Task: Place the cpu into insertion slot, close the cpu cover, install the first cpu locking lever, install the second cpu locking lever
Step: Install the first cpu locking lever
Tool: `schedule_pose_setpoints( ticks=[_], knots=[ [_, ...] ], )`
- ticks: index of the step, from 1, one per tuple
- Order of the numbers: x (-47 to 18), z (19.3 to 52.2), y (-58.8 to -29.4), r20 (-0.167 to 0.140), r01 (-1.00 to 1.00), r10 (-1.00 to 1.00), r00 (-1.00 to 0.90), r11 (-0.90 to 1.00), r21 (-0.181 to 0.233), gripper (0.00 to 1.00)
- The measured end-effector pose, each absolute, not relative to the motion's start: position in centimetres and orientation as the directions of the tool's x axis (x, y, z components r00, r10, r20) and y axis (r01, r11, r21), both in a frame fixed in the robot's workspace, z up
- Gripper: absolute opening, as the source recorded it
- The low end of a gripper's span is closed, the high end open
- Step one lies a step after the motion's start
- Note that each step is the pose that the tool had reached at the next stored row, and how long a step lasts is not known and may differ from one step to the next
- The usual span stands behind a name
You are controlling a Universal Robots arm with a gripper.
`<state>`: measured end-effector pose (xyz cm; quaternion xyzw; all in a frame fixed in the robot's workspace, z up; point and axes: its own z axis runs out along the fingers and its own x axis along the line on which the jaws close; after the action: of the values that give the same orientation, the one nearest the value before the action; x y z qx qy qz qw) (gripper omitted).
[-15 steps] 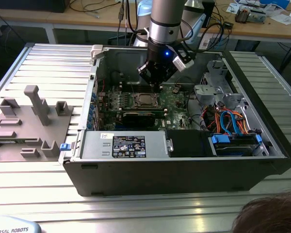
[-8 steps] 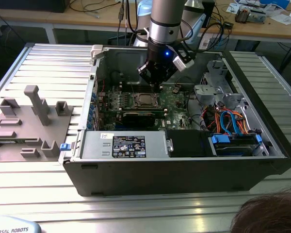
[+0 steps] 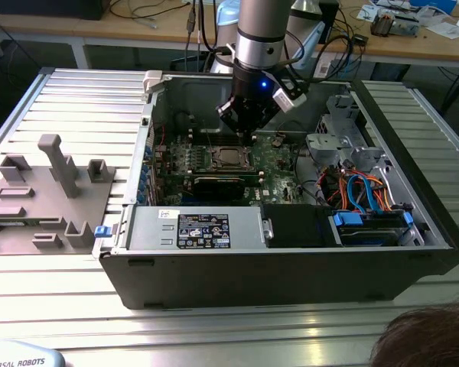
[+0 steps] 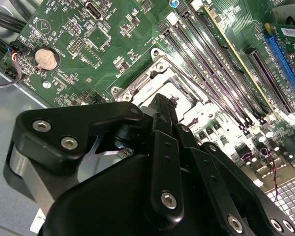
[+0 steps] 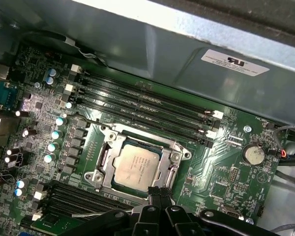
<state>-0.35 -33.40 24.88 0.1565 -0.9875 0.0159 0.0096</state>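
Note:
The cpu (image 5: 136, 165), a square chip with a dull silver top, lies flat in the insertion slot (image 3: 231, 158) on the green board. The cpu cover (image 5: 110, 158), a silver frame, lies down around the chip, which shows through its window. A thin wire lever stands up from the frame's left side. My gripper (image 5: 158, 191) hangs just above one edge of the socket, shut with nothing between its fingers. In the second wrist view the black gripper (image 4: 161, 102) hides part of the cpu cover (image 4: 146, 82). My gripper (image 3: 249, 131) sits over the board's far side.
Long memory slots (image 5: 147, 109) run beside the socket, and a coin battery (image 5: 253, 154) lies nearby. The open case (image 3: 306, 264) holds a power supply (image 3: 203, 229) and blue and orange cables (image 3: 359, 191). A grey fixture plate (image 3: 46, 199) lies at the exterior view's left. A person's hair (image 3: 428, 336) shows at bottom right.

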Motion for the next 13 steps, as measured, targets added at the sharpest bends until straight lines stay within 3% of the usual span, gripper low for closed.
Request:
schedule_pose_setpoints(
  ticks=[13],
  knots=[
    [-0.36,24.88,-33.41,0.024,-0.325,-0.324,-0.946,0.945,-0.029,0.11]
  ],
)
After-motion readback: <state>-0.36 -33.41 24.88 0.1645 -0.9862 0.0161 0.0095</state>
